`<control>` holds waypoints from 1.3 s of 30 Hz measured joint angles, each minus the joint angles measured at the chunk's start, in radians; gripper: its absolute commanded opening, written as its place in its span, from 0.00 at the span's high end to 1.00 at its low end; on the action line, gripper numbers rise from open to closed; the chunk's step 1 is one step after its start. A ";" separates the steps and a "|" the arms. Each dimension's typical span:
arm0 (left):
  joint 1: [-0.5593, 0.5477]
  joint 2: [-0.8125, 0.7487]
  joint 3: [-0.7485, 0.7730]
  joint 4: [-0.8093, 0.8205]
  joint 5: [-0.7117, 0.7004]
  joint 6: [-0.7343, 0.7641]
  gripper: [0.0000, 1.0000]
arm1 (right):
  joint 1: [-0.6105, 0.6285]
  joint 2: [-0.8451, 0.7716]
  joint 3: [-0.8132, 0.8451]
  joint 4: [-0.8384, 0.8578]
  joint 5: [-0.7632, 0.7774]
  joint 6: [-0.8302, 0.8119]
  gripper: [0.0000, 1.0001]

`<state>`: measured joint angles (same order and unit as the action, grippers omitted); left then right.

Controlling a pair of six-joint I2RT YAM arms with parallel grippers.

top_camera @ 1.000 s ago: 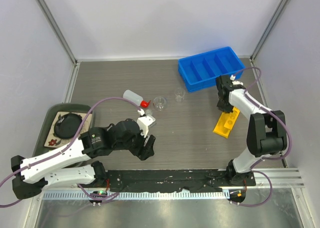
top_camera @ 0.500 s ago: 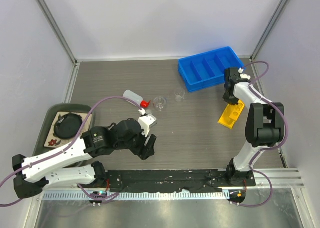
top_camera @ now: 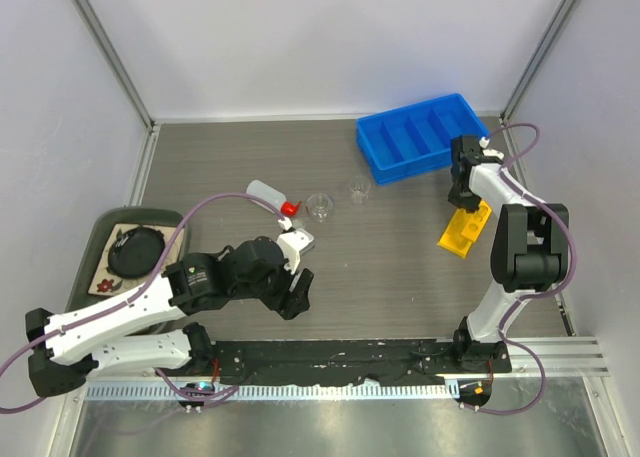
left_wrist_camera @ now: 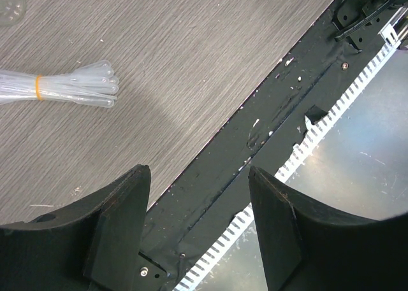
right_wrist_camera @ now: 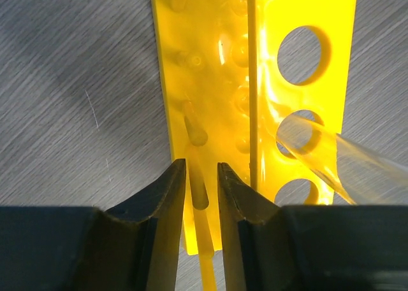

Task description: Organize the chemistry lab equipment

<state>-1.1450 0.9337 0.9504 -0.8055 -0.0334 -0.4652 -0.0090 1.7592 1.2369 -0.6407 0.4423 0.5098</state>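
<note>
The yellow holed rack [top_camera: 465, 227] lies flat on the table just in front of the blue compartmented bin [top_camera: 420, 137]. My right gripper [top_camera: 462, 192] sits at its far end. In the right wrist view the fingers [right_wrist_camera: 169, 195] straddle a peg of the rack [right_wrist_camera: 210, 49] with a thin gap on each side, so the right gripper [right_wrist_camera: 201, 167] is narrowly open. A clear tube [right_wrist_camera: 331, 160] pokes through a rack hole. My left gripper [top_camera: 293, 295] [left_wrist_camera: 197, 170] hangs open and empty near the front rail. A banded bundle of pipettes [left_wrist_camera: 64, 89] lies beside it.
A white squeeze bottle [top_camera: 265, 192] with a red nozzle lies on its side, and two small glass beakers [top_camera: 320, 205] [top_camera: 358, 189] stand mid-table. A dark green tray [top_camera: 100, 222] sits at the left edge. The black base rail [top_camera: 350, 362] runs along the front. The right wall is close behind the rack.
The right gripper carried the yellow rack back and to the right, toward the bin, and set it down. Its jaws have since parted slightly. The left arm has barely moved.
</note>
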 measured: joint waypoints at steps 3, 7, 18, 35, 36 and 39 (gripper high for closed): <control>0.000 0.000 0.000 0.000 0.000 -0.002 0.33 | 0.000 0.000 0.016 -0.026 0.000 0.000 0.65; 0.000 0.000 0.000 0.000 0.000 -0.003 0.33 | 0.000 0.000 0.047 -0.050 0.000 -0.004 0.65; 0.000 0.014 0.003 0.001 0.000 -0.003 0.33 | 0.002 -0.021 0.211 -0.158 0.013 -0.012 0.64; 0.132 0.113 0.075 0.029 0.031 -0.023 0.33 | 0.246 -0.014 0.638 -0.269 0.089 -0.058 0.46; 0.160 0.122 0.083 0.031 0.042 -0.023 0.33 | 0.248 -0.006 0.649 -0.262 0.076 -0.061 0.44; 0.254 0.159 0.116 0.034 0.075 -0.018 0.32 | 0.242 0.043 0.675 -0.235 0.017 -0.068 0.43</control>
<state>-0.8906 1.0931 1.0668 -0.7719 0.0418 -0.4831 0.2333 1.8019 1.9118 -0.8757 0.4591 0.4423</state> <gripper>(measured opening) 0.671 0.557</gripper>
